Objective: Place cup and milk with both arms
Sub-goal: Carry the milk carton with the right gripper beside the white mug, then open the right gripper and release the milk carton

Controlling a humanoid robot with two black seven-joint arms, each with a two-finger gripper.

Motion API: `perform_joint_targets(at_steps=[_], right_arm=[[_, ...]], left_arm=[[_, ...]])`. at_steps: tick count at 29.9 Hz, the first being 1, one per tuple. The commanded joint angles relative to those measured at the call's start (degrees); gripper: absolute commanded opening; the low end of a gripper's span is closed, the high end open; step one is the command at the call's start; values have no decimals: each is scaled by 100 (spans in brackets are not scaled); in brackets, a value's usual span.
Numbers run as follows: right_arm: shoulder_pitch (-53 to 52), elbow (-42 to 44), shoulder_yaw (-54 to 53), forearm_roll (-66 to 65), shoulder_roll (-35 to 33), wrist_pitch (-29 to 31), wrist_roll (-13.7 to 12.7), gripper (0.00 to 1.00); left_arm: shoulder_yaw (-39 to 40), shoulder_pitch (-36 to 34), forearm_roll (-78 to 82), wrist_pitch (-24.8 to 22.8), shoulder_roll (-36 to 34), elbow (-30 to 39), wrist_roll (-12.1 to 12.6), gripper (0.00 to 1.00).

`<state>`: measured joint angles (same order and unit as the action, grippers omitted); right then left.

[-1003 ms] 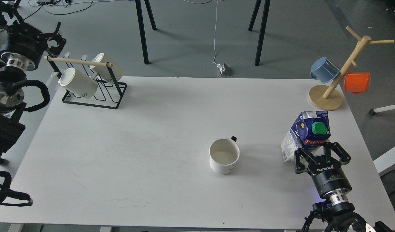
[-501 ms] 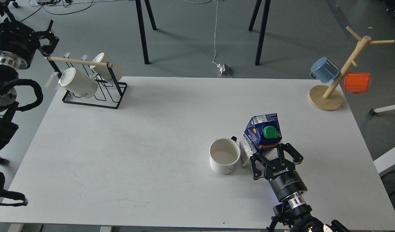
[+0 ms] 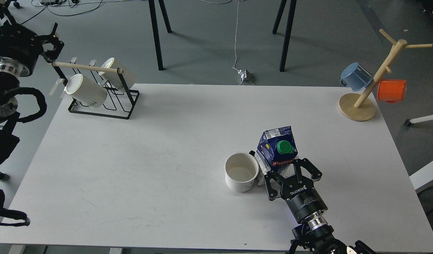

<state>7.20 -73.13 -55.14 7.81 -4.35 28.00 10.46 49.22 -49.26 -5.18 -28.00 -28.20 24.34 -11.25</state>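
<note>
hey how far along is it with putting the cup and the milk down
Nearly done. The white cup stands upright on the table, free of any gripper. In hand: the right gripper clasps the milk carton, pressed against the cup. Left: letting go of the carton. The left gripper is off by the mug rack.

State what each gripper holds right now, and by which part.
The right gripper is shut on the milk carton, clamping its lower body below the green cap. The left gripper is open and holds nothing, up beside the mug rack.
</note>
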Motion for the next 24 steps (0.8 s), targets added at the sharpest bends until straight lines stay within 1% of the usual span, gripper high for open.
perform_joint_targets(at_steps=[1,5,9,14,20,24], right_arm=[[1,115,12,-34,48,0,0,64],[1,185,12,-34,65,0,0,69],[-8,185,12,-34,65,0,0,77],[-8,211,3,-34,74,0,0,93],[1,203,3,-34,57,0,0,98],[9,203,12,-34,48,0,0,98]], left_arm=[[0,-5,0,0,-1,0,0,100],[0,21,0,0,-1,0,-9,100],[0,30,0,0,-10,0,-9,100],[0,13,0,0,-1,0,0,100],[0,21,184,0,-1,0,-26,100],[0,21,255,0,-1,0,-44,100]])
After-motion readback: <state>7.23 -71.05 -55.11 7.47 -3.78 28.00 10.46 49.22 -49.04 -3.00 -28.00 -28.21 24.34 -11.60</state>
